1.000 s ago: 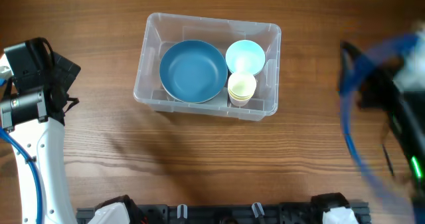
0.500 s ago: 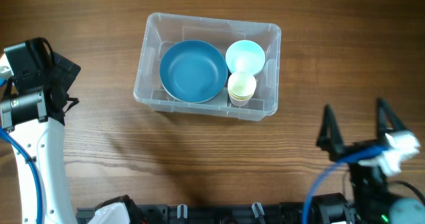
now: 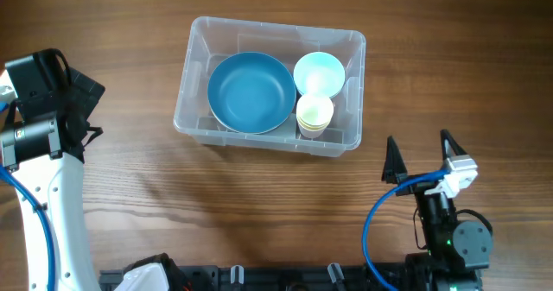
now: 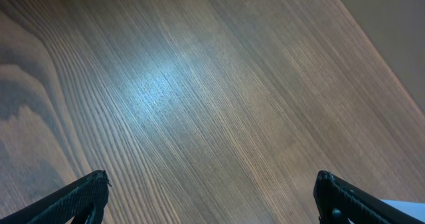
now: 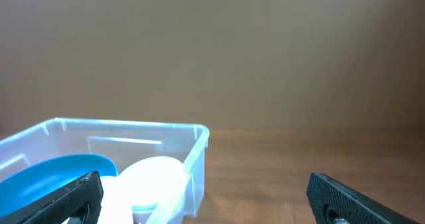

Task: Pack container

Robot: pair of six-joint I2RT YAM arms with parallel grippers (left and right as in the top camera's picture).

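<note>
The clear plastic container (image 3: 197, 41) stands at the table's upper middle. Inside it are a large blue bowl (image 3: 251, 91), a pale blue bowl (image 3: 319, 72) and a pale yellow cup (image 3: 314, 112). My right gripper (image 3: 420, 159) is open and empty at the lower right, below and right of the container. In the right wrist view the container (image 5: 196, 151) is ahead on the left, between the spread fingers (image 5: 339, 199). My left gripper (image 4: 212, 197) is open and empty over bare wood; in the overhead view it shows with its arm (image 3: 43, 92), at the left edge.
The wooden table (image 3: 130, 196) surrounds the container. A black rail (image 3: 285, 278) runs along the front edge. The table's far edge (image 4: 372, 44) shows in the left wrist view.
My right arm has swung from the right edge down to the lower right and is still moving, jaws open, facing the container. The left arm and the container's contents have not moved.
</note>
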